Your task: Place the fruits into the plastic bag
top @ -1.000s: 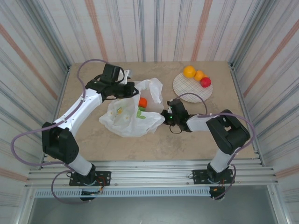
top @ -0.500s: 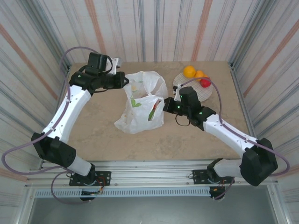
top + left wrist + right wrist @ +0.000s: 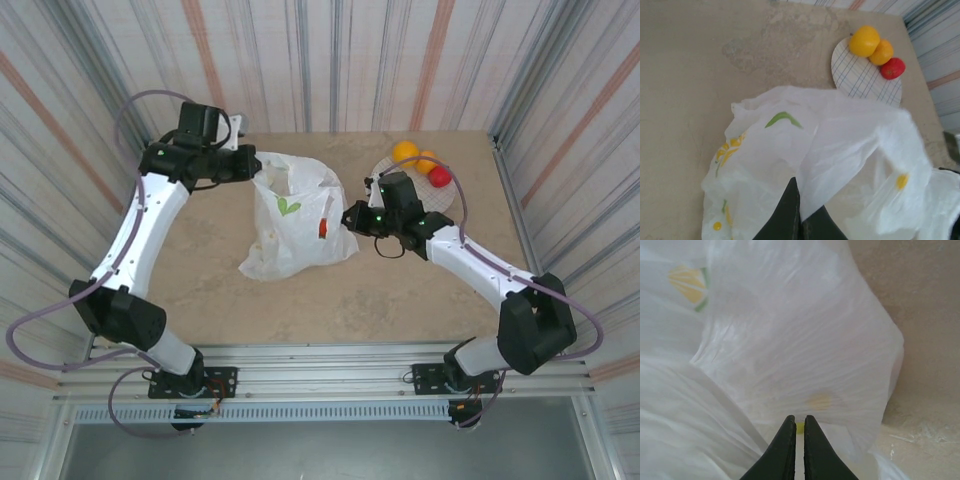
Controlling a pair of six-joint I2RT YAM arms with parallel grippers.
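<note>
The plastic bag [image 3: 295,215], thin white with lemon and leaf prints, hangs stretched between my two grippers above the table. My left gripper [image 3: 250,165] is shut on its left edge, with plastic pinched between the dark fingers [image 3: 790,210]. My right gripper [image 3: 350,215] [image 3: 412,192] is shut on the bag's right edge, a thin fold of plastic [image 3: 790,340] between its nearly closed jaws. Three fruits lie on the checked plate: a yellow-orange one [image 3: 405,150], an orange [image 3: 427,160] and a red one [image 3: 440,177]. A reddish patch [image 3: 322,228] shows through the bag wall.
The plate [image 3: 860,80] with its fruits [image 3: 864,41] sits at the far right, just behind my right arm. Striped walls close in the table on three sides. Bare tabletop [image 3: 330,295] lies in front of the bag.
Both grippers have risen and moved toward the back with the bag. The bag has gone from lying crumpled to hanging stretched between them. My left gripper has swung left.
</note>
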